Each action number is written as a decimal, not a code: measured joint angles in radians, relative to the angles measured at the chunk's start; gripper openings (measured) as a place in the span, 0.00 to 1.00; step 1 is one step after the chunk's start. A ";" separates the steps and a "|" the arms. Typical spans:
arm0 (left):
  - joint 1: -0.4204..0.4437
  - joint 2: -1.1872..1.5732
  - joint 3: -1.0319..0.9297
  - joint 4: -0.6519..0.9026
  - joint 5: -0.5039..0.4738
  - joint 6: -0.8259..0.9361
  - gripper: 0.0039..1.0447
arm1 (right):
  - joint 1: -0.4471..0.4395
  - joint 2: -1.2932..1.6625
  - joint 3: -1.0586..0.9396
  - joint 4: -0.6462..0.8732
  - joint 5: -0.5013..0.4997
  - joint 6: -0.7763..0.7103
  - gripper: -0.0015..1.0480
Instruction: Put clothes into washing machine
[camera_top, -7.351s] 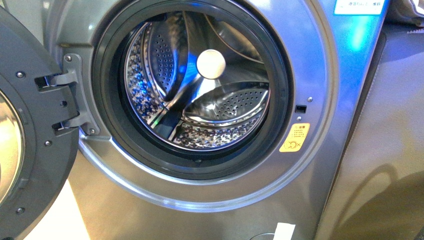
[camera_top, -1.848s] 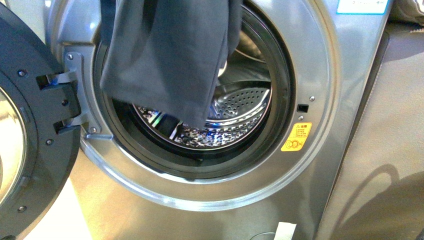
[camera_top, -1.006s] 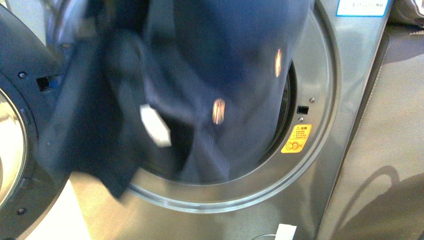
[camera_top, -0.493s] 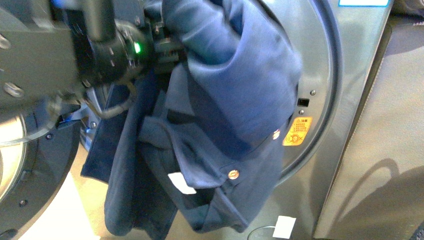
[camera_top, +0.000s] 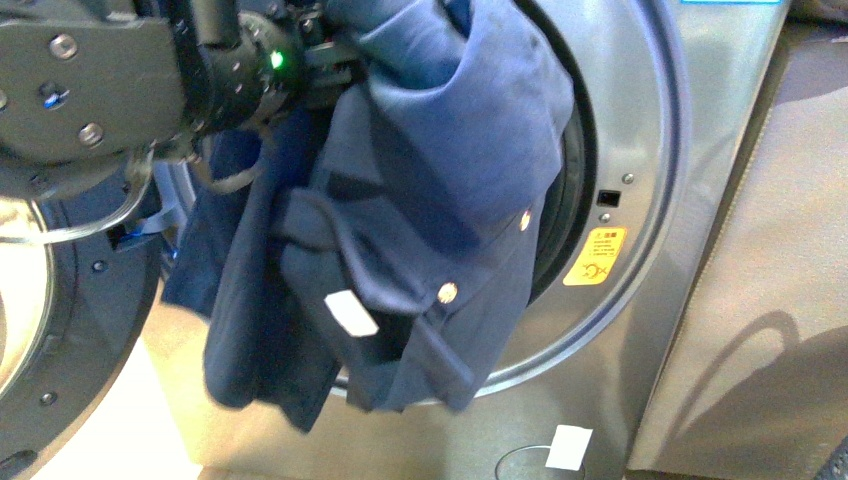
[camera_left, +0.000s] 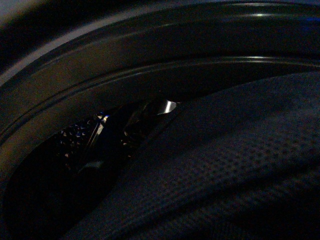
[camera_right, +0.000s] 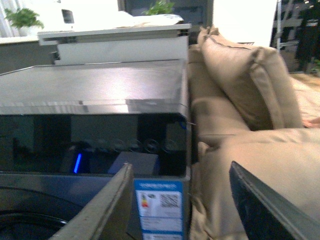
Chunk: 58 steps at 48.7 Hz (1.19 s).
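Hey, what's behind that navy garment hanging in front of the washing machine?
The porthole of the washing machine: only the right arc of its dark gasket shows past the navy garment. From the front, the drum is covered.

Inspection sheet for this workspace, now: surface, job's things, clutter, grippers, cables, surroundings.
Surface: pale floor in front of the machine.
Job's things: navy garment hanging across the washing machine opening, mostly outside the drum; door open.
Clutter: white paper slip low by the machine's base.
Grippers: left gripper holds the garment up, jaws hidden by fabric; right gripper open, empty, near the machine's top.
Cables: thin cable looping under the left arm.
Surroundings: beige sofa beside the machine.
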 joint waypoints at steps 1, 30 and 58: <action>0.000 0.001 0.002 0.001 -0.003 0.000 0.06 | -0.009 -0.040 -0.068 0.036 -0.004 -0.001 0.53; 0.000 0.087 0.052 0.051 -0.062 -0.001 0.06 | -0.152 -0.488 -1.068 0.470 -0.159 -0.012 0.02; 0.000 0.298 0.145 0.093 -0.137 0.009 0.06 | -0.193 -0.679 -1.355 0.544 -0.172 -0.011 0.02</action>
